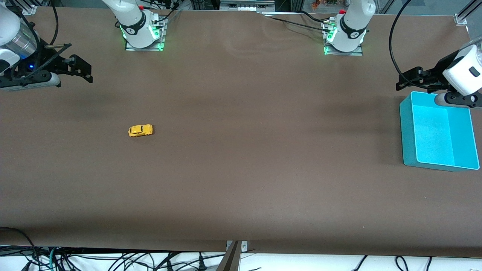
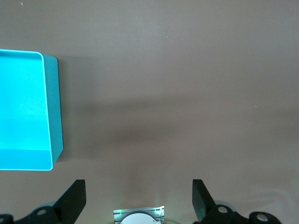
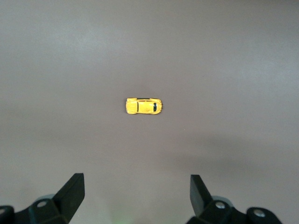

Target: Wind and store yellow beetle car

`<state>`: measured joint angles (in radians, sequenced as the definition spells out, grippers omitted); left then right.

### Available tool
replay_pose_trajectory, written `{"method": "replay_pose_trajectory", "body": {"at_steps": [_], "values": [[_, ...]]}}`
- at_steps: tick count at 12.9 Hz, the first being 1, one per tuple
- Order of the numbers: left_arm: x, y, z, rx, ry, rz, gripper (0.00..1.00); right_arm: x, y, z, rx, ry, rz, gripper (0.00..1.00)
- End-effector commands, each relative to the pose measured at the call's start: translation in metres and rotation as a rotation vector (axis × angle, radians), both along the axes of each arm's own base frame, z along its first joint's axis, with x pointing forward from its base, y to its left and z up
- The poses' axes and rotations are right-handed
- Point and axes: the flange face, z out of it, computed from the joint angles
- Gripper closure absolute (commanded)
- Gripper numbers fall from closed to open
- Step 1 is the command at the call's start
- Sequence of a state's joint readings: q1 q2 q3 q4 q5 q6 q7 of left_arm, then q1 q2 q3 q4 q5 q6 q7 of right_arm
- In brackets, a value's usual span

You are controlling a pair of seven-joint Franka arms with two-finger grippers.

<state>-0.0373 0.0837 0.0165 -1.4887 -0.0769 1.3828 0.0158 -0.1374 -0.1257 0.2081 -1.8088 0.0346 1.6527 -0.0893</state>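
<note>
The yellow beetle car (image 1: 140, 130) is tiny, with dark windows, and stands on its wheels on the brown table toward the right arm's end. It also shows in the right wrist view (image 3: 143, 106). My right gripper (image 1: 83, 70) is open and empty, held high over the table's edge at the right arm's end, well apart from the car; its fingertips (image 3: 73, 191) frame bare table. My left gripper (image 1: 408, 81) is open and empty, held high beside the teal bin (image 1: 407, 128). The bin is empty and also shows in the left wrist view (image 2: 55, 112).
The brown table (image 1: 241, 169) is wide and flat. The two arm bases (image 1: 143, 30) stand along the edge farthest from the front camera. Cables hang below the table's edge nearest the front camera.
</note>
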Motion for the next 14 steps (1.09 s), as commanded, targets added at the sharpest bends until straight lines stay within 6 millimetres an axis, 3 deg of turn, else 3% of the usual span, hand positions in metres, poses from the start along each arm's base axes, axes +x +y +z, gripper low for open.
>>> {"method": "replay_pose_trajectory", "body": {"at_steps": [1, 14], "values": [[0.004, 0.003, 0.005, 0.024, -0.015, -0.020, 0.00, -0.002, 0.001, 0.007, -0.012, 0.009, -0.017, 0.00], [0.004, 0.004, 0.004, 0.023, -0.013, -0.018, 0.00, 0.005, 0.002, 0.014, -0.014, -0.013, -0.002, 0.00]]}}
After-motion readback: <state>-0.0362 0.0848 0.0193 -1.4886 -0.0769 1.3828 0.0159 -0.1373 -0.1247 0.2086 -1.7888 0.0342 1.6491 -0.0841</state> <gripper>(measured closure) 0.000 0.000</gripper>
